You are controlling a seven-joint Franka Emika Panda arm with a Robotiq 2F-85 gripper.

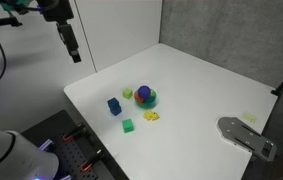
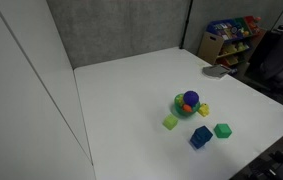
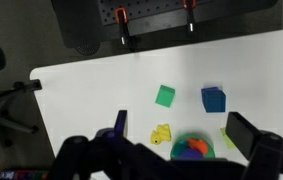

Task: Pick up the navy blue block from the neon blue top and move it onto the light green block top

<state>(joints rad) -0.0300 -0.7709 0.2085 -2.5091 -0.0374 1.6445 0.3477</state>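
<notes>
The navy blue block [image 1: 113,102] sits on the neon blue top [image 1: 116,111] as a small stack on the white table; the stack also shows in an exterior view [image 2: 200,137] and, from above, as one blue square in the wrist view [image 3: 213,98]. The light green block [image 1: 127,93] stands just behind the stack; it shows in the other exterior view [image 2: 170,122] and is half hidden by a finger in the wrist view [image 3: 226,140]. My gripper [image 1: 72,45] hangs high above the table's far-left edge, open and empty [image 3: 181,128].
A deeper green cube [image 1: 127,125] [image 3: 165,95], a yellow piece [image 1: 152,116] [image 3: 160,133] and a green bowl with a blue-purple dome [image 1: 146,96] [image 2: 189,102] lie near the stack. A grey metal part [image 1: 246,134] lies at the table's edge.
</notes>
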